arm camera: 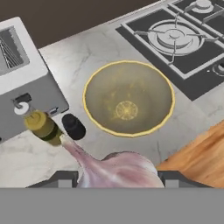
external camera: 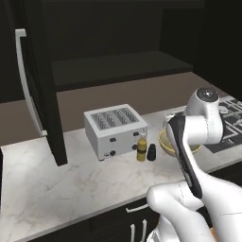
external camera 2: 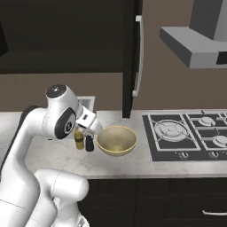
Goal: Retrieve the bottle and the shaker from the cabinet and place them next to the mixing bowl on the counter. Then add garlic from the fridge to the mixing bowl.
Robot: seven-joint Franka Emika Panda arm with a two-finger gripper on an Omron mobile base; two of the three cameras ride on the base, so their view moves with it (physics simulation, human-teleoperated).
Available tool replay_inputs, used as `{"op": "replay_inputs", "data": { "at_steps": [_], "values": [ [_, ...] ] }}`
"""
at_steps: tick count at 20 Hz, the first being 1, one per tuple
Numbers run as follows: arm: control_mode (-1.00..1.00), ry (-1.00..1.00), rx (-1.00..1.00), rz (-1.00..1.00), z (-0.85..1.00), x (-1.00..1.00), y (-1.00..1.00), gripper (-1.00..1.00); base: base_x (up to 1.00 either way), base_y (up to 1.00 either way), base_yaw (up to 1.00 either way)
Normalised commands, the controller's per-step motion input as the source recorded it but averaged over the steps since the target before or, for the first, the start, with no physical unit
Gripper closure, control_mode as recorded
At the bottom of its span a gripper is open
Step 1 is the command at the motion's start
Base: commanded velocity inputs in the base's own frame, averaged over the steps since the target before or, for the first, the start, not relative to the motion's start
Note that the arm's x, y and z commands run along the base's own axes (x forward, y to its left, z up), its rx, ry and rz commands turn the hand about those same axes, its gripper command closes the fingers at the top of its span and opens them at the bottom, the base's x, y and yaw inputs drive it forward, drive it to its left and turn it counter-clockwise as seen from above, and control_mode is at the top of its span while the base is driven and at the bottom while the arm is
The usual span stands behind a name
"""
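My gripper (arm camera: pixel 118 177) is shut on a pale pink-white garlic bulb (arm camera: pixel 116 168), whose stem points toward the bottle. The hand (external camera 2: pixel 88 123) hovers above the counter (external camera: pixel 61 179), just left of the mixing bowl (external camera 2: pixel 116 140). The tan-yellow mixing bowl (arm camera: pixel 128 98) is empty. Close beside it stand the amber bottle (arm camera: pixel 43 127) and the black shaker (arm camera: pixel 73 126). In the left base view the bottle (external camera: pixel 141 149) and shaker (external camera: pixel 151 152) stand in front of the toaster, with my arm covering most of the mixing bowl (external camera: pixel 165 141). The cabinet door (external camera: pixel 42 80) hangs open.
A white toaster (external camera: pixel 116 130) stands behind the bottle and shaker. A black gas hob (external camera 2: pixel 190 133) lies right of the bowl, under a grey range hood (external camera 2: pixel 195 44). The cabinet door's silver handle (external camera 2: pixel 139 57) hangs above the counter behind the bowl.
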Motion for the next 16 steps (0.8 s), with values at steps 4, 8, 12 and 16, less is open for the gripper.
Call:
{"op": "replay_inputs", "data": {
  "at_steps": [4, 8, 12, 16],
  "values": [
    [-1.00, 0.00, 0.03, -0.05, -0.35, 0.62, -0.29, 1.00, 0.00, 0.00, 0.00],
    [-1.00, 0.00, 0.02, -0.01, -0.35, 0.64, -0.11, 1.00, 0.00, 0.00, 0.00],
    [-1.00, 0.00, 0.03, 0.00, -0.36, 0.38, -0.23, 1.00, 0.00, 0.00, 0.00],
    [-1.00, 0.00, 0.00, 0.00, -0.42, 0.23, -0.25, 1.00, 0.00, 0.00, 0.00]
  ]
}}
